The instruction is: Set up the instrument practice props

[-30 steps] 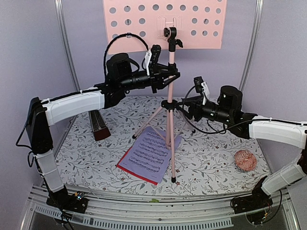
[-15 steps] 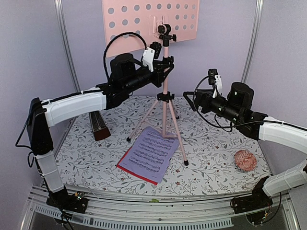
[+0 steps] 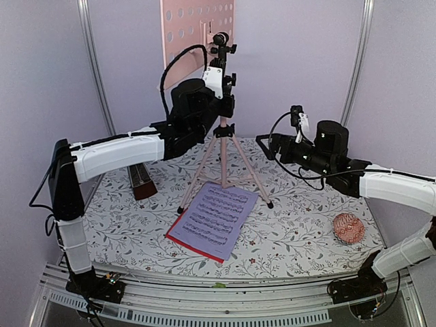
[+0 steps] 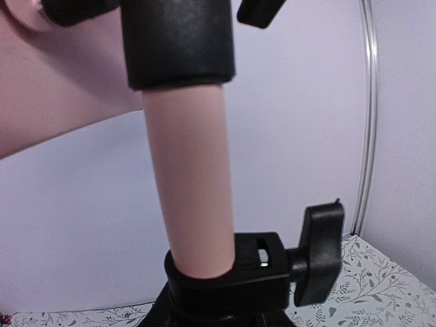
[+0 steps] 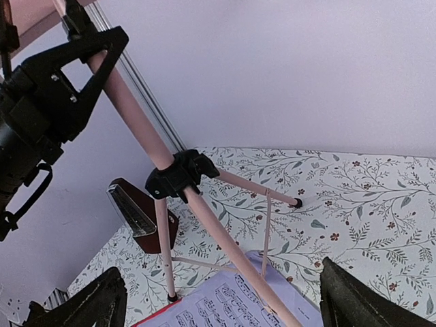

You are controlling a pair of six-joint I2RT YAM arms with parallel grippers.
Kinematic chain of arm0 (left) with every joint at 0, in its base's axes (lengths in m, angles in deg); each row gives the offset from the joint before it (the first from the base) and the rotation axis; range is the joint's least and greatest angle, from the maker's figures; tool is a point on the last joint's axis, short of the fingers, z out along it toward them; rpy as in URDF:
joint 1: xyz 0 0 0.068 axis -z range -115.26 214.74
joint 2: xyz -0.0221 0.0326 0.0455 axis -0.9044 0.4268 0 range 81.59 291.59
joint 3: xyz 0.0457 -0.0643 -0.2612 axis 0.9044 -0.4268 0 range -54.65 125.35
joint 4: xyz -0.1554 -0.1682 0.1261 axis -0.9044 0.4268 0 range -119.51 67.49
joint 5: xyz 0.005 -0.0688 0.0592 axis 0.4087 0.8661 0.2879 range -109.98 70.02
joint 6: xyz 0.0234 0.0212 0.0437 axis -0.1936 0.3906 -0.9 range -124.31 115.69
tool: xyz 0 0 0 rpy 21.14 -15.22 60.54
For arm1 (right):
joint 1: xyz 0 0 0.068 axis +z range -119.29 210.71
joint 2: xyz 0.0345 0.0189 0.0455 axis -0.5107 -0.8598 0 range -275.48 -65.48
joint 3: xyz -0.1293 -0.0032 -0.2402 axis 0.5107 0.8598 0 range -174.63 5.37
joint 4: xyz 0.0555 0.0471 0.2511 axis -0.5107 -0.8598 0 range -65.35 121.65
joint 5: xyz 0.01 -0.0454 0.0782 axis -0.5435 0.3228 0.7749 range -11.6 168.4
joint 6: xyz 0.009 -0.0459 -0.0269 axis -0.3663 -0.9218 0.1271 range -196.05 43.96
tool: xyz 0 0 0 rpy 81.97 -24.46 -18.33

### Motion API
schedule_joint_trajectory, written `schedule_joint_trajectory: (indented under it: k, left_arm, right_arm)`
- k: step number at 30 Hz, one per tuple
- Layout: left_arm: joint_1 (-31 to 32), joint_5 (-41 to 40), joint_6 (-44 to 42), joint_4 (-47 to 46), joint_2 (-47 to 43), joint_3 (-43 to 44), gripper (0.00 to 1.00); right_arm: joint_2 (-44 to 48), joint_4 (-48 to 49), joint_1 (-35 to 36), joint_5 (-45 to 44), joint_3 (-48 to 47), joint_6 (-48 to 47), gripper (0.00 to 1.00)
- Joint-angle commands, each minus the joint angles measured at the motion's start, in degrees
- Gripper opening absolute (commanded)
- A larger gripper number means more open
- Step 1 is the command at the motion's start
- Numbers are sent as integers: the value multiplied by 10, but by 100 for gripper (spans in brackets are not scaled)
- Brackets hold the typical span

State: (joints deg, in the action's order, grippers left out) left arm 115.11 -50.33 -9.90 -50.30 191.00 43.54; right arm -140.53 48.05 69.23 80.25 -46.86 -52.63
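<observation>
The pink tripod music stand (image 3: 222, 160) stands at the back centre. Its perforated pink desk (image 3: 196, 30) is turned nearly edge-on. My left gripper (image 3: 224, 102) is shut on the stand's pole just above the black leg collar (image 4: 272, 266); the pole (image 4: 191, 184) fills the left wrist view and my fingers are hidden there. My right gripper (image 3: 263, 142) is open and empty, right of the stand; its view shows the leg hub (image 5: 178, 176). The lilac sheet (image 3: 216, 214) lies on a red sheet (image 3: 178, 238) in front of the stand. The dark brown metronome (image 3: 141, 180) stands at the left.
A small pink knitted ball (image 3: 347, 228) lies at the right on the floral table cover (image 3: 300, 225). Lilac walls with metal corner rails (image 3: 95, 75) close the back and sides. One tripod foot (image 3: 270, 204) rests beside the sheets.
My left arm has carried the stand back and to the left and turned it, so the desk went from facing the camera to nearly edge-on. My right gripper drew away from the stand.
</observation>
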Motion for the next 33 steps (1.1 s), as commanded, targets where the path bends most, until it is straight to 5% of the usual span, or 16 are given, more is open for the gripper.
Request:
schedule_joint_trajectory:
  k: [1, 3, 9, 17, 33]
  left_arm:
    - [18, -111, -37, -64, 13, 38, 0]
    - [23, -113, -39, -64, 17, 36, 2]
    - [27, -86, -34, -64, 1, 10, 50]
    - [28, -3, -25, -79, -55, -89, 89]
    - [2, 214, 30, -200, -217, -404, 94]
  right_arm:
    - [-18, -9, -3, -14, -21, 21, 99]
    - [-20, -9, -2, -15, -21, 21, 99]
    - [-26, -6, -3, -14, -20, 18, 99]
    - [-29, 14, -2, -22, -16, 4, 99]
    - [-47, 66, -2, -5, -3, -10, 99]
